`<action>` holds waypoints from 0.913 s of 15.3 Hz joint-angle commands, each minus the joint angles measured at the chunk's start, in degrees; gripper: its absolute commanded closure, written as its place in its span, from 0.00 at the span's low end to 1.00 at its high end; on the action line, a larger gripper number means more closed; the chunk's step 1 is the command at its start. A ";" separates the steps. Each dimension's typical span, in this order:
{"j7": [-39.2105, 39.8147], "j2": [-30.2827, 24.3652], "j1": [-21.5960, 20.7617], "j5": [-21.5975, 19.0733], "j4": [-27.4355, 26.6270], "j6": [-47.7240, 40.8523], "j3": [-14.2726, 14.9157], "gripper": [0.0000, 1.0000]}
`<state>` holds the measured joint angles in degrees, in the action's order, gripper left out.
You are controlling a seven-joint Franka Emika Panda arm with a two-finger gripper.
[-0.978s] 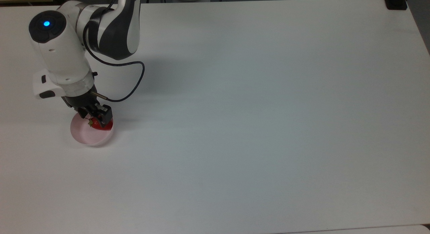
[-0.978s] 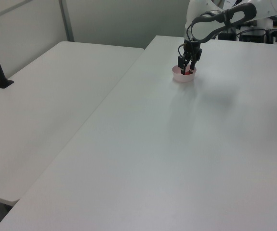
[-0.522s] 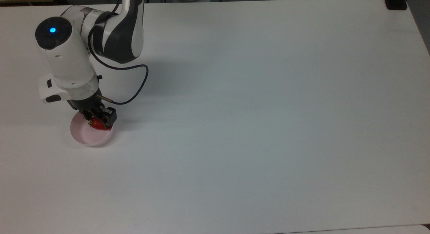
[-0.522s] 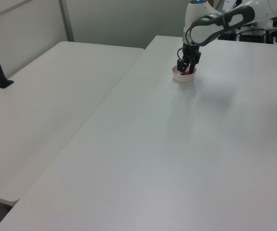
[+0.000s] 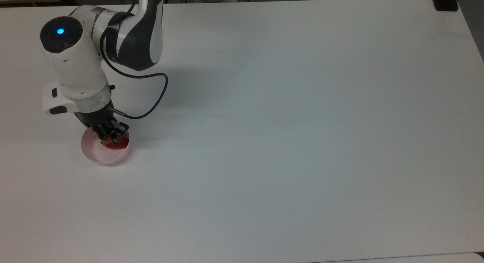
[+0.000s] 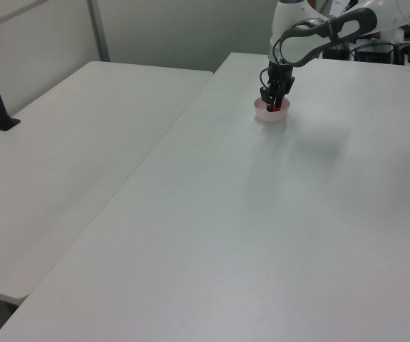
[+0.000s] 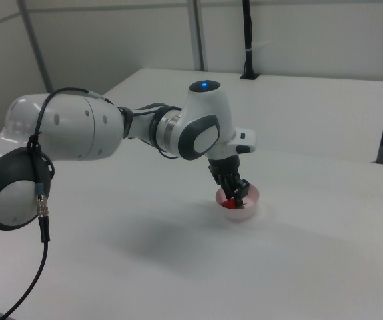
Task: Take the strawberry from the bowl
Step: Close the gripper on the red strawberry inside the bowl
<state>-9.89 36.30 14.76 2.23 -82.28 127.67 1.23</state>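
Reaching down from above, the gripper is sitting inside the bowl, its dark fingers closing in on either side of the strawberry, which is lying against the bowl's wall on the top view's right. The fingers are looking drawn in close around the fruit, but whether they are already pinching it or merely flanking it I cannot tell, since the wrist and fingers are covering most of the red body. The strawberry is resting low in the bowl, with only a patch of red showing beneath the gripper in the right view, so it is not yet lifted clear. The arm is coming in steeply from overhead, probably because the bowl's thin wall is leaving no room for a sideways approach. The bowl is standing on the white table near the far edge in the left view, well apart from anything else. Judging from this, the grasp is the step in hand; the next move is likely calling for a firm but gentle squeeze and a straight rise, as the light bowl could be dragged or tipped along with the fruit.
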 commanded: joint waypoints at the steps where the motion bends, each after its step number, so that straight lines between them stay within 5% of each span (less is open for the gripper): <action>1: -2.76 0.00 -0.44 0.58 -0.61 0.47 0.09 0.61; 4: -3.55 -0.18 -0.52 0.67 -0.69 0.30 -0.09 0.55; 9: -17.85 -0.35 -0.52 1.55 -0.69 0.12 0.00 0.39; 11: -23.39 -0.35 -0.17 1.64 -0.69 0.21 -0.09 0.23; 14: -25.34 -0.53 -0.17 1.55 -0.87 0.04 0.00 0.21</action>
<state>-31.44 36.53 14.75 2.88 -82.29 127.67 1.12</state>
